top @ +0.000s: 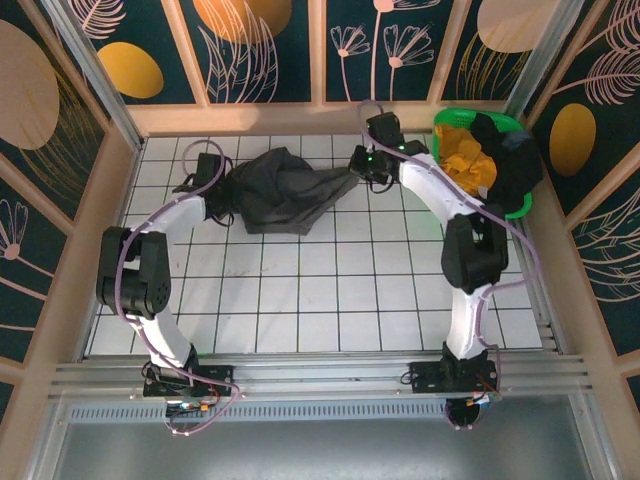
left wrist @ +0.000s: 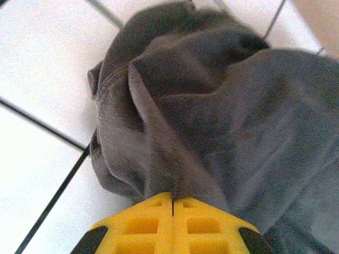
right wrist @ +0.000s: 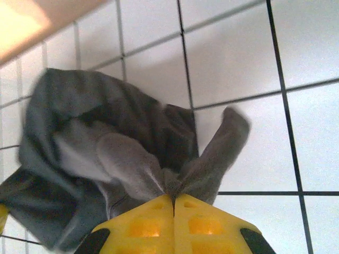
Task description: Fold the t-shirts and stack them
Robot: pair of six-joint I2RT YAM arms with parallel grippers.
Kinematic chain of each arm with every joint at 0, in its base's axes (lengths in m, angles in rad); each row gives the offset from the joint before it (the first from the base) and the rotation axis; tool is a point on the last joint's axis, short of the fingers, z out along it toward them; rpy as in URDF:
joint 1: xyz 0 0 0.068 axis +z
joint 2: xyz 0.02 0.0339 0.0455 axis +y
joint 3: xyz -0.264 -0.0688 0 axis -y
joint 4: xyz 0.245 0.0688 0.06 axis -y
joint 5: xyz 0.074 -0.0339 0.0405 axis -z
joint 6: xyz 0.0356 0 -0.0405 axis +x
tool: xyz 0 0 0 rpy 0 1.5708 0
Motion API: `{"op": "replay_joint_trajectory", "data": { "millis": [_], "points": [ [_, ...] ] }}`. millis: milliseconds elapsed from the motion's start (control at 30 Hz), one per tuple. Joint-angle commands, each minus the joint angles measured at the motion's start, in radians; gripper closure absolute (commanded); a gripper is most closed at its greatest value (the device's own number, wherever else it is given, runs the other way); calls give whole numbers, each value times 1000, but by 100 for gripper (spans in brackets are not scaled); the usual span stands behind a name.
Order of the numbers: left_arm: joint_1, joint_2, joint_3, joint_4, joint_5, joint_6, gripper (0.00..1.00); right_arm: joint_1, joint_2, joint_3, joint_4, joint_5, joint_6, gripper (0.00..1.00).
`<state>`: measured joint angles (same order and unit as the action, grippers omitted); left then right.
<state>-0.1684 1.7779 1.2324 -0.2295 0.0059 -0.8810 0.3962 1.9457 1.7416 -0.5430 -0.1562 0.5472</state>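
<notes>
Now L pincer (left wrist: 172, 197) & R pincer (right wrist: 174, 197) clenched on charcoal tee (top: 290, 190), upper centre; soft, limp, bunches easily, prob best grabbed at hem corners.

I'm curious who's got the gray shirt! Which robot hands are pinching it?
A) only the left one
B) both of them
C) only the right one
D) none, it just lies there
B: the left gripper and the right gripper are each shut on a pinch of the gray shirt, one at each end of it.
</notes>
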Motion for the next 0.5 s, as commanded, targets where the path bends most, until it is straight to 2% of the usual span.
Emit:
{"op": "replay_joint_trajectory", "data": {
  "millis": [0, 167, 333, 467],
  "points": [
    [2, -5, 67, -107, -74, 66, 100, 1, -91, -22, -79, 26, -42, 100],
    [2, -58, 132, -213, -201, 88, 100, 31, -187, -44, -202, -24, -90, 100],
    [3, -58, 185, -269, -279, 149, 100, 111, -316, -195, -280, -36, -116, 100],
    [2, -35, 181, -278, -291, 165, 100, 145, -369, -382, -224, -176, -127, 100]
  ]
}}
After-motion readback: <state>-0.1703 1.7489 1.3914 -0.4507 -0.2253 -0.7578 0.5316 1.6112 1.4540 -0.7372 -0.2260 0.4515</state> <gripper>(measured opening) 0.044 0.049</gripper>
